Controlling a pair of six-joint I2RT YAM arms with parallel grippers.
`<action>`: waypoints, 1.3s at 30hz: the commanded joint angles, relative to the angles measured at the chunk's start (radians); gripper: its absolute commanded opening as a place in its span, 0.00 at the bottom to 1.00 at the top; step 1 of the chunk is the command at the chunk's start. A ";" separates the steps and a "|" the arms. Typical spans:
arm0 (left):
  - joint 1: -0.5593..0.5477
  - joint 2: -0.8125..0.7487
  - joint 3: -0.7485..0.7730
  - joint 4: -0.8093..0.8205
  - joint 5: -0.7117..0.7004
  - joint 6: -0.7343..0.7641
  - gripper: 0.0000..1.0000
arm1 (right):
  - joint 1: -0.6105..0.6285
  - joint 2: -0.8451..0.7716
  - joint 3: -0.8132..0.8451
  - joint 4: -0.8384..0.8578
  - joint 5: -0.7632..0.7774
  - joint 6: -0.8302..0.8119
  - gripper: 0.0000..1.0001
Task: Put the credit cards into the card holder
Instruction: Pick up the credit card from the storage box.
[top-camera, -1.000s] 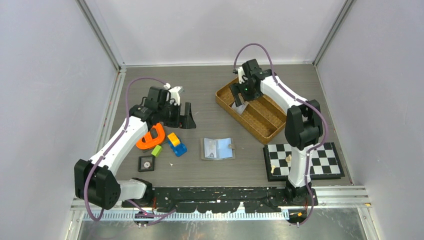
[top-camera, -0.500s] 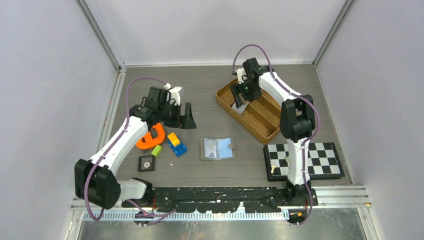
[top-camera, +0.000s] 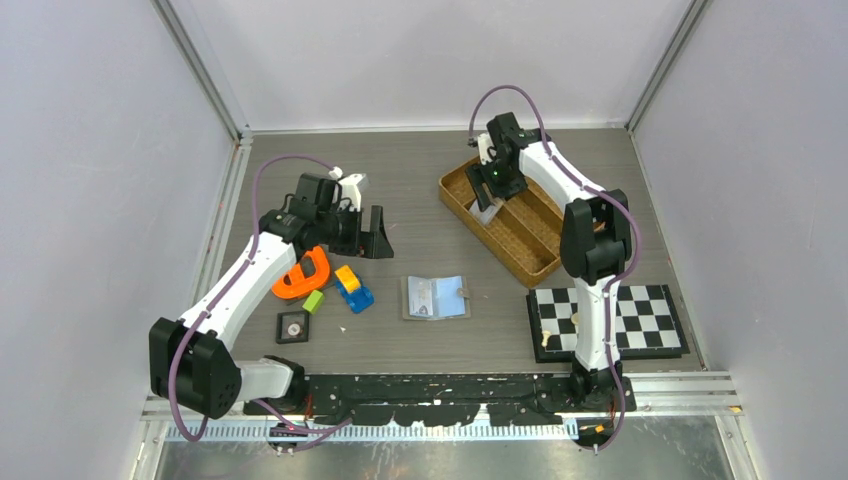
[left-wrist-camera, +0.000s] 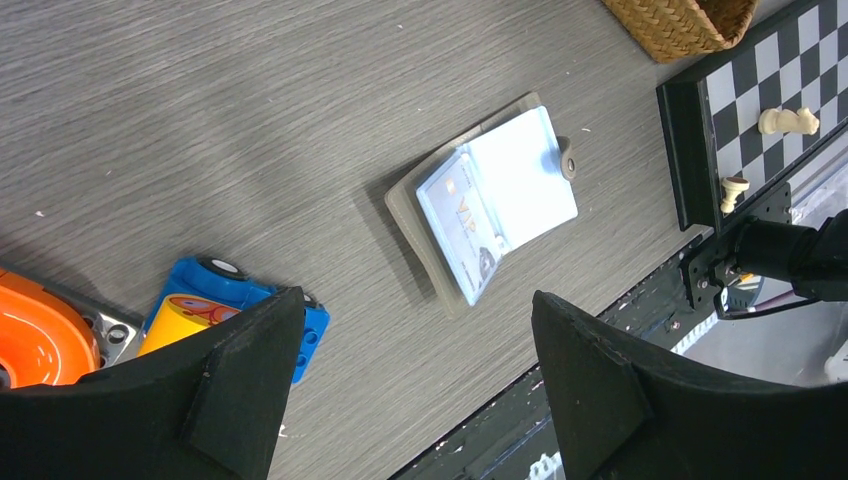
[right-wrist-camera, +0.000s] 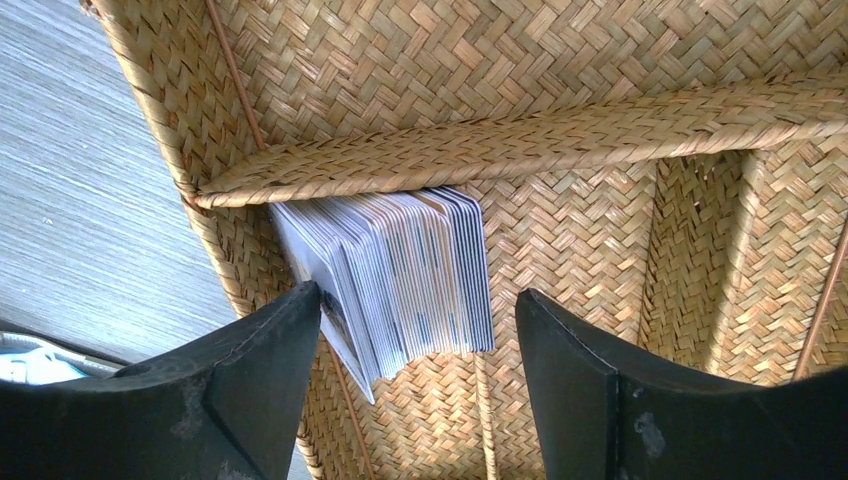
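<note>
Straddling credit cards (right-wrist-camera: 400, 265) in basket (right-wrist-camera: 620, 110), right gripper (right-wrist-camera: 412, 320) spread for a pinch. Left gripper (left-wrist-camera: 418, 305) spread too, clear of opened card holder (left-wrist-camera: 495, 200)

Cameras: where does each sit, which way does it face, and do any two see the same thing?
Top external: high behind the bases, looking down on the table; left arm and right arm show.
Left wrist: on its arm, facing down at the card holder; the left tool frames the view.
Right wrist: on its arm, facing into the basket at the credit cards; the right tool flanks them.
Shared: top and left wrist both show the card holder.
</note>
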 joint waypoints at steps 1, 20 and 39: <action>0.003 -0.011 -0.004 0.019 0.042 0.010 0.86 | -0.012 -0.080 0.040 0.020 0.053 0.005 0.74; 0.003 -0.010 -0.008 0.022 0.060 0.006 0.86 | -0.009 -0.096 0.033 0.021 0.057 0.008 0.46; 0.003 -0.015 -0.013 0.025 0.087 0.020 0.85 | 0.024 -0.167 0.109 -0.063 -0.003 0.023 0.01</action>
